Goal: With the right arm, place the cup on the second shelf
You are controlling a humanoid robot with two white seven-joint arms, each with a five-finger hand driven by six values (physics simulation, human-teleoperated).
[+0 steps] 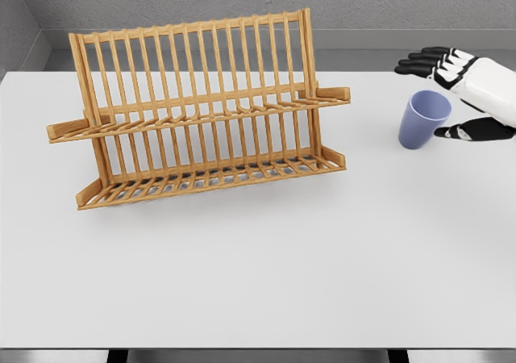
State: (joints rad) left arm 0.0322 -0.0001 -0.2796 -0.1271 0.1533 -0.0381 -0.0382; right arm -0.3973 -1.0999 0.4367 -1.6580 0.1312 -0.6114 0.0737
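Note:
A lavender-blue cup [422, 119] stands on the white table [258, 258] at the right, tilted slightly with its mouth up and toward the right. My right hand [442, 97] comes in from the right edge and is open around it: the black fingers [427, 61] spread behind and above the rim, the thumb [461, 131] low at the cup's right side. I cannot tell if the hand touches the cup. A wooden dish rack [201, 113] with a lower shelf [214, 177] and an upper shelf [201, 114] stands at the left-centre.
The rack's slatted back rises to the table's far edge. A grey wall runs behind the table. The table's front edge lies near the bottom of the view.

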